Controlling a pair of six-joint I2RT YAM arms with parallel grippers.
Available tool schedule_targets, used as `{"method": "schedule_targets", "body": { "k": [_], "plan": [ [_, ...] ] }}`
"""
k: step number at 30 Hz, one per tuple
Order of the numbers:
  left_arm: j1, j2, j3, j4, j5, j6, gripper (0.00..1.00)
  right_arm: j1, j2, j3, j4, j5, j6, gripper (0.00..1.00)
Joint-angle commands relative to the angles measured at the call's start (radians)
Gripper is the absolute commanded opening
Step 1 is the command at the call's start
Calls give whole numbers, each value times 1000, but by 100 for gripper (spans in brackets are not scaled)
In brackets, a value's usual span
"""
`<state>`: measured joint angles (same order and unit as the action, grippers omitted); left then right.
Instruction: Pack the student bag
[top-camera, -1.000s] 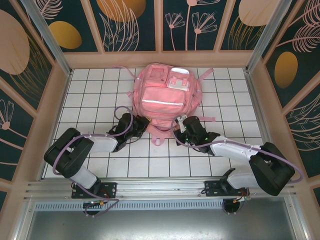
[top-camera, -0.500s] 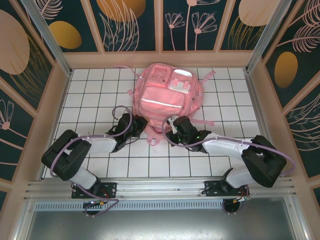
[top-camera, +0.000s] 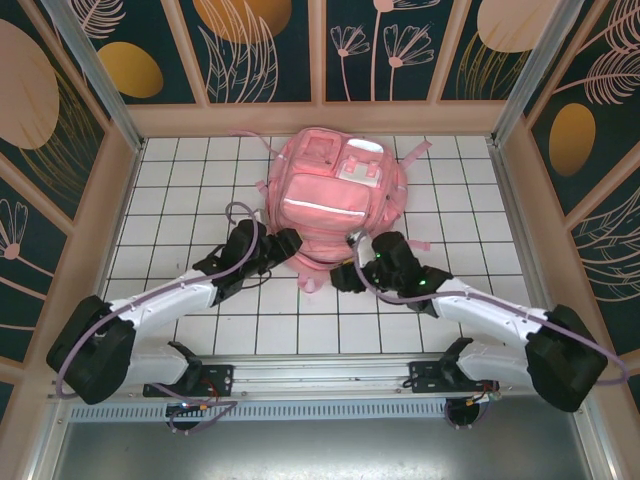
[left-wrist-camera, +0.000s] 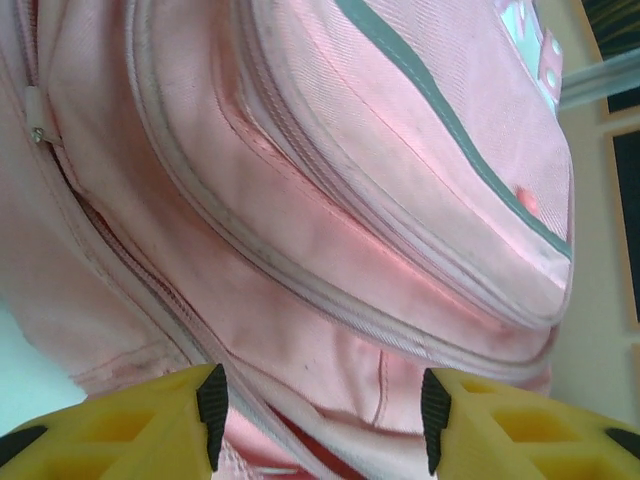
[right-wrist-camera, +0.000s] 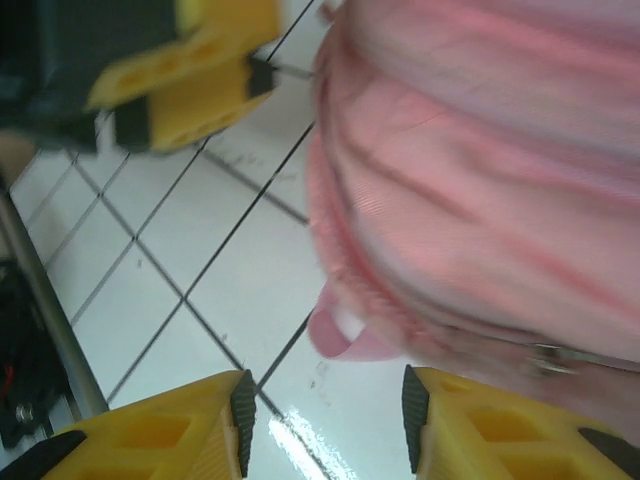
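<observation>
The student bag (top-camera: 330, 190) is a matte pink backpack that lies flat at the back middle of the tiled table, with its silvery strip facing up. My left gripper (top-camera: 287, 244) is at the bag's near left corner. In the left wrist view its jaws (left-wrist-camera: 322, 415) stand open, with the bag's (left-wrist-camera: 330, 200) zipped seams spread between and beyond them. My right gripper (top-camera: 343, 274) is at the bag's near edge, also open (right-wrist-camera: 325, 410). A small pink pull tab (right-wrist-camera: 345, 335) hangs from the bag (right-wrist-camera: 480, 180) just ahead of the right fingers, untouched.
The table is white tile with a black grid (top-camera: 180, 190), walled by wooden frames on three sides. A metal rail (top-camera: 320, 375) runs along the near edge. Pink straps (top-camera: 415, 150) splay out beside the bag. The left gripper's yellow fingers (right-wrist-camera: 190, 75) are close in the right wrist view.
Both grippers were shut a second ago and have now opened. The left arm has lifted a little. The right gripper has shifted left and back a little.
</observation>
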<state>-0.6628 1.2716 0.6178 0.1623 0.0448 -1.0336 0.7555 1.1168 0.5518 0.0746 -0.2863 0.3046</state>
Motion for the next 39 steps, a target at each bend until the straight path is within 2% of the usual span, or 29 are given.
{"method": "schedule_targets", "body": {
  "k": [1, 5, 8, 12, 18, 19, 21, 23, 28, 35, 37, 39],
  "plan": [
    [-43, -18, 22, -132, 28, 87, 56, -56, -95, 2, -70, 25, 60, 45],
    [-165, 46, 97, -183, -2, 122, 55, -80, -205, -23, -87, 164, 67, 38],
    [-256, 113, 150, -179, -18, 113, 55, -127, -250, -29, -118, 251, 148, 25],
    [-304, 205, 212, -160, 16, 104, 56, -184, -234, -26, -135, 248, 200, 22],
    [-307, 317, 266, -121, 43, 148, 57, -202, -163, -59, -53, 119, 253, 22],
    [-307, 327, 267, -103, 37, 160, 57, -229, -155, -66, -43, 98, 260, 22],
    [-306, 343, 251, -25, 40, 192, 58, -253, -141, -79, -26, 49, 274, 22],
    [-305, 356, 213, 96, 91, 228, 58, -269, -138, -90, -19, 18, 281, 22],
    [-306, 388, 179, 201, 70, 260, 58, -295, -144, -92, -34, -19, 277, 22],
    [-305, 389, 168, 161, -36, 324, 57, -331, -122, -129, 2, -110, 318, 19],
    [-305, 401, 165, 176, -36, 334, 58, -337, -103, -144, 21, -135, 334, 17],
    [-306, 418, 180, 179, -28, 343, 58, -342, -65, -156, 49, -172, 353, 10]
  ]
}}
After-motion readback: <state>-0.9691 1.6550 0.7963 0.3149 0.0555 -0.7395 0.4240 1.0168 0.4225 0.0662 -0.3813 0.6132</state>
